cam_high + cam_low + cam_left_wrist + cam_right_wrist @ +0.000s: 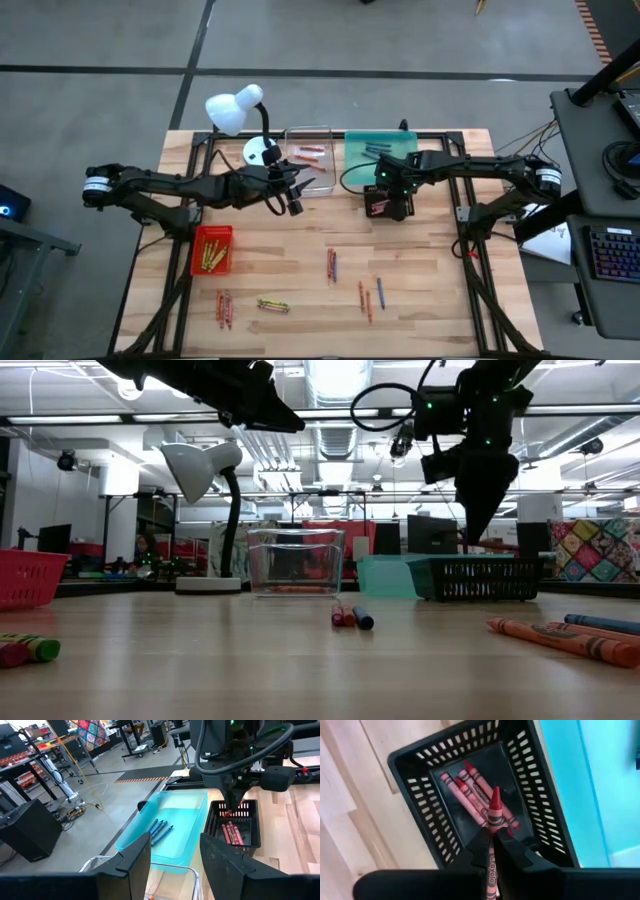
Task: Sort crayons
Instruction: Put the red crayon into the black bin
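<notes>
My right gripper (pixel 492 842) is shut on a red crayon (pixel 494 812) above the black basket (pixel 388 206), which holds several red crayons (pixel 470 795). My left gripper (pixel 296 207) is open and empty, raised near the clear tray (pixel 310 155), which holds orange crayons. The teal tray (pixel 380 150) holds blue crayons (pixel 160 830). The red tray (pixel 212 250) holds yellow crayons. Loose crayons lie flat on the table: red and blue ones (pixel 332 265), orange ones (pixel 365 298), a blue one (pixel 380 292), yellow ones (pixel 272 305) and reddish ones (pixel 225 308). My right gripper pinches the red crayon between its two fingers by the wrapped shaft (pixel 493 827). The fingers point down and lie along the crayon. The pointed tip (pixel 495 792) sticks out past the fingertips toward the basket. The crayon is clear of the basket's floor and of the crayons there.
A white desk lamp (pixel 240 110) stands at the table's far left, beside the clear tray. The table's near half holds only the red tray and the scattered crayons. Desks and cables stand off the table's right side.
</notes>
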Controlling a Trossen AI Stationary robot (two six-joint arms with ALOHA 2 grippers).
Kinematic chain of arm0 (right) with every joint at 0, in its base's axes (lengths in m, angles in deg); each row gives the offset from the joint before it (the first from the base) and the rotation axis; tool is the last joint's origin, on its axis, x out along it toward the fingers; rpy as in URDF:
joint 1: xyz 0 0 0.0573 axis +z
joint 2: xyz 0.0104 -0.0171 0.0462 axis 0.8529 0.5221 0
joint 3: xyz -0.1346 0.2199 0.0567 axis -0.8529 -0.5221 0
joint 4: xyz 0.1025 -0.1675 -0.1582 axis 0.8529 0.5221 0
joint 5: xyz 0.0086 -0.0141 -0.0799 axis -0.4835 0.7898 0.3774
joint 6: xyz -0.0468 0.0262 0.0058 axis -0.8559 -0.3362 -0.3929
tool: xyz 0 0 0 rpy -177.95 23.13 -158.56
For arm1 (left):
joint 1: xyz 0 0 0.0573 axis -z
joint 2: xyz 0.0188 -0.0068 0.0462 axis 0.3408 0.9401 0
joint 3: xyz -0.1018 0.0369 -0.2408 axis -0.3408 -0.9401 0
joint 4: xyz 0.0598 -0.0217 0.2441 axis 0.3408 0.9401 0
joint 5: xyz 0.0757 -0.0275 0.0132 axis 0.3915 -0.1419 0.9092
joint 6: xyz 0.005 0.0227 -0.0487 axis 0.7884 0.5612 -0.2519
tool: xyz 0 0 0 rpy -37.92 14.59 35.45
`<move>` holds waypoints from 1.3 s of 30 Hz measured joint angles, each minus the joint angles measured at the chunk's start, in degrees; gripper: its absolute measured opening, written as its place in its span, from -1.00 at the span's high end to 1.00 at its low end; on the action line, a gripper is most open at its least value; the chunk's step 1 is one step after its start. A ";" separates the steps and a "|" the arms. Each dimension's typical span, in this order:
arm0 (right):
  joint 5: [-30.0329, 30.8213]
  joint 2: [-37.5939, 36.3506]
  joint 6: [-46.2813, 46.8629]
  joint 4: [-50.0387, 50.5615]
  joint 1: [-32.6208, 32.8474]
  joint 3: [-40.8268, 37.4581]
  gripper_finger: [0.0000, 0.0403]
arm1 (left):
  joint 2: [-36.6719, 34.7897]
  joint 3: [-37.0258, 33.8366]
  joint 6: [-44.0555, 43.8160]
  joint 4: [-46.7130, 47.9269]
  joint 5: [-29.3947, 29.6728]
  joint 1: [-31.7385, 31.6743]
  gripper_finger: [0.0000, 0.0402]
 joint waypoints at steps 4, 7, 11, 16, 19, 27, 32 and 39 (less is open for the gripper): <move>2.07 0.00 -2.02 -1.05 0.00 -0.27 0.94 | 0.02 0.00 -0.23 0.00 0.00 0.00 0.24; 2.86 0.00 -3.54 -4.10 0.00 -0.57 0.94 | 0.02 -0.02 -0.25 -0.02 0.00 0.00 0.24; 2.84 0.00 -6.63 -6.93 0.00 -1.31 0.94 | 0.02 -0.02 -0.32 0.00 0.00 0.00 0.24; 2.84 0.00 -8.28 -9.46 0.00 -2.70 0.94 | 0.02 -0.02 1.56 -0.05 0.03 -0.01 0.24; 2.84 0.00 -9.61 -10.45 0.00 -3.10 0.94 | 0.02 0.04 4.07 -0.37 0.06 -0.19 0.24; 2.81 0.00 -11.14 -14.28 0.00 -4.51 0.94 | 0.04 0.39 10.58 -0.54 0.09 -3.03 0.24; 2.81 0.00 -14.36 -15.54 -0.02 -5.67 0.94 | 0.04 0.39 14.55 -0.58 -0.01 -7.30 0.24; 2.79 0.00 -15.75 -15.59 -0.81 -6.17 0.94 | 0.04 0.37 15.20 -1.64 -4.37 -15.88 0.24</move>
